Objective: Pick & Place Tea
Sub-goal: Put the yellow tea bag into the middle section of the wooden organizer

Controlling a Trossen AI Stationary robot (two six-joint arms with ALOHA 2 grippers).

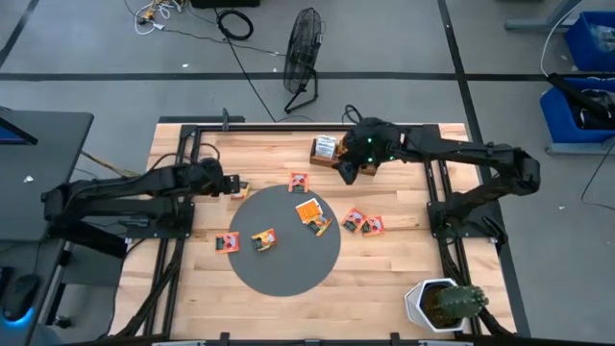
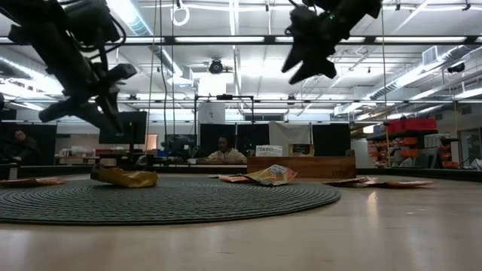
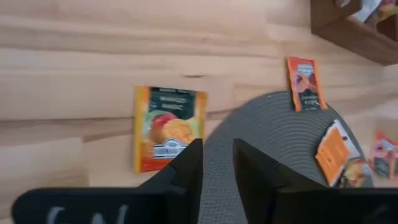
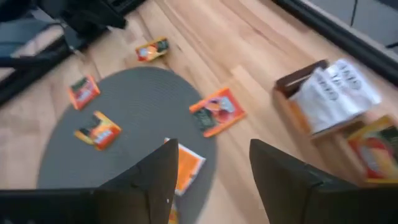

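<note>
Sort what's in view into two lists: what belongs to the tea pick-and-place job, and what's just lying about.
Job:
- tea packets, e.g. orange one on the mat, mango one on the wood
- grey mat
- wooden box
- left gripper over the mat's edge
- right gripper, open, raised near the box

Lying about:
- potted cactus
- fan on the floor
- floor cables

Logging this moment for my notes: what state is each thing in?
Left claw: empty, fingers slightly apart, above the mat's edge.
Right claw: open, empty, raised near the box.
Mango packet: flat on the table, beside the mat.
Mat: flat, several packets on it.
Box: on the table, holds white packets.
Fan: on the floor.
</note>
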